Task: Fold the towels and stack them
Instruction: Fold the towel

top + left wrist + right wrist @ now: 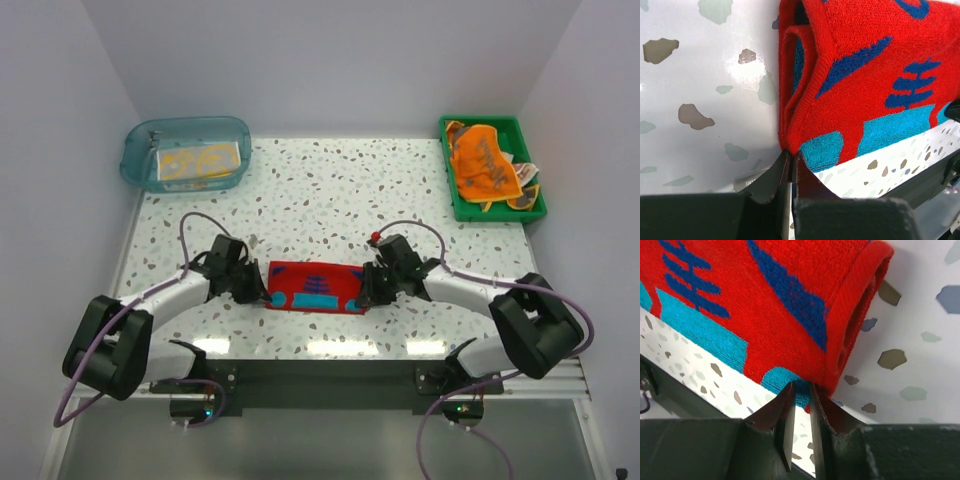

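The red towel (315,288), patterned in teal and navy, is lying doubled over at the 6 o'clock side of the speckled table (330,190), close to its near edge. The left gripper (262,287) is sitting at the towel's 9 o'clock end with its jaws pressed together on the near corner of the cloth. The right gripper (366,288) is sitting at the 3 o'clock end with its jaws standing a slit apart. The hem is lying just at their tips and, by the look of it, not clamped.

The risk is in that unevenness. With one corner pinched and the other loose, any pull by the left arm is likely to drag the towel askew or peel the top layer back. Both ends are bulging in open loops, so the fold may spring apart. A tug toward 6 o'clock could slide it off the edge.

A duck-print towel (200,162) is resting in the blue tub (135,160) at 10 o'clock. An orange towel (483,165) is heaped in the green tray (455,205) at 2 o'clock.
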`<state>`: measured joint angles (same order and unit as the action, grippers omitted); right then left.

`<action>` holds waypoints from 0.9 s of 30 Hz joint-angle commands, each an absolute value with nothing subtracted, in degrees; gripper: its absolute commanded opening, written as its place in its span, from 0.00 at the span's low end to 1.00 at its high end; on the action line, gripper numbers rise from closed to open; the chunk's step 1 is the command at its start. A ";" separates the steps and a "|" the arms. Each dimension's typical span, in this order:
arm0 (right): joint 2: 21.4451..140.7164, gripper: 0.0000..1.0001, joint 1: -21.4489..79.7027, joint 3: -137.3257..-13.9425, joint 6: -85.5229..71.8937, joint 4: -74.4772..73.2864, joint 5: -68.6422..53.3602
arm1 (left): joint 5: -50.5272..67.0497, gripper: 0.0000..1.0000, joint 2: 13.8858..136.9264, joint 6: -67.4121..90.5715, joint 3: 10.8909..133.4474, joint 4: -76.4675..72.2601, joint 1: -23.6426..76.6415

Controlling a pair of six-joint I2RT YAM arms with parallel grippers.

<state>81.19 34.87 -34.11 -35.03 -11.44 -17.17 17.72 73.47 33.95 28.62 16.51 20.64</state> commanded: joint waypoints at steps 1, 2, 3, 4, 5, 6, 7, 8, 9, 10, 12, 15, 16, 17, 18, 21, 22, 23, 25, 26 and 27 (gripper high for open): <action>80.51 0.22 34.89 -32.26 -33.58 -8.52 -13.63 | 16.87 0.00 73.56 33.05 25.67 16.70 19.16; 80.07 0.22 35.07 -32.34 -33.05 -9.92 -13.54 | 17.05 0.00 73.39 32.96 25.49 16.53 18.90; 79.55 0.22 34.98 -33.39 -32.44 -10.89 -13.45 | 17.31 0.00 73.39 32.87 25.40 16.35 18.90; 78.15 0.22 34.98 -34.18 -32.08 -11.86 -13.45 | 17.58 0.00 73.39 32.87 25.23 16.09 18.90; 77.61 0.22 34.98 -35.06 -31.82 -12.47 -13.53 | 17.84 0.00 73.30 32.87 25.22 15.91 18.90; 77.00 0.22 34.98 -36.98 -31.73 -13.35 -13.36 | 18.19 0.00 73.30 32.96 25.22 15.73 18.90; 76.56 0.22 34.98 -38.05 -31.73 -13.45 -13.27 | 18.45 0.00 73.13 32.96 25.31 15.47 18.90; 76.12 0.23 34.98 -39.01 -31.64 -13.45 -12.49 | 18.54 0.00 73.13 33.05 25.40 15.38 18.90; 76.20 0.22 34.98 -40.85 -31.64 -13.01 -11.87 | 18.63 0.00 73.13 32.87 25.49 15.29 18.90; 76.38 0.22 34.98 -41.57 -31.73 -12.40 -11.26 | 18.55 0.00 73.13 33.05 25.40 15.12 18.90; 77.69 0.23 34.89 -42.97 -32.16 -9.60 -9.59 | 18.72 0.00 73.21 32.87 25.40 15.03 18.90; 81.20 0.23 34.72 -43.59 -33.04 -4.58 -8.01 | 18.55 0.00 73.21 32.87 25.49 14.85 18.90; 82.17 0.22 34.54 -43.42 -33.39 -3.44 -7.48 | 18.46 0.00 73.21 32.96 25.40 14.77 18.90; 83.05 0.23 34.19 -42.98 -33.66 -0.47 -7.12 | 18.37 0.00 73.30 32.96 25.40 14.77 18.90; 84.97 0.22 33.93 -41.67 -34.53 1.47 -6.42 | 18.28 0.00 73.30 32.96 25.40 14.77 18.90; 90.41 0.22 32.44 -39.64 -35.42 7.02 -6.50 | 17.93 0.00 73.48 33.13 25.22 14.33 18.90; 92.09 0.22 32.08 -39.55 -35.42 7.64 -7.03 | 18.02 0.00 73.91 33.22 25.14 13.89 18.90; 93.50 0.22 31.91 -39.55 -35.25 8.43 -7.12 | 18.10 0.00 74.35 33.22 25.14 13.71 18.90; 96.83 0.21 31.38 -39.55 -34.72 8.96 -6.60 | 18.37 0.00 75.58 33.40 25.57 12.66 18.90; 97.55 0.21 29.81 -39.64 -34.37 9.23 -6.50 | 18.54 0.00 76.19 33.57 25.84 12.13 18.90; 98.34 0.21 28.75 -40.07 -33.76 9.23 -6.68 | 18.81 0.00 76.81 33.84 26.19 11.61 18.90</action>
<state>94.17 30.92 -40.69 -35.22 8.38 -10.13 21.10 73.97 34.00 26.89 12.38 19.16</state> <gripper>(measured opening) 0.210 0.036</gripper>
